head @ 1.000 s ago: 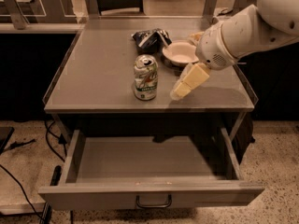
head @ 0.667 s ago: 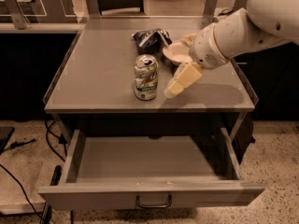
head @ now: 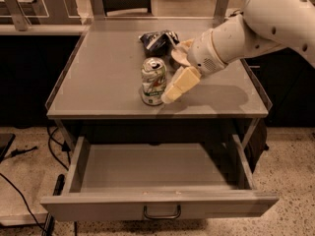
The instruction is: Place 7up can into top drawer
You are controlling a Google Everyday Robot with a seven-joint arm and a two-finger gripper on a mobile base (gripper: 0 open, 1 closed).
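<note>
The 7up can (head: pixel 153 81) stands upright on the table (head: pixel 98 82), just left of the gripper (head: pixel 172 91); whether its jaws are parted, I cannot tell.

The white arm (head: pixel 275 18) comes in from the upper right. Its thick forearm slopes down and to the left, ending in a rounded wrist (head: pixel 209 58). From the wrist the cream-coloured tool (head: pixel 173 90) angles down and left, its tip low over the front part of the worktop (head: pixel 98 82).
</note>
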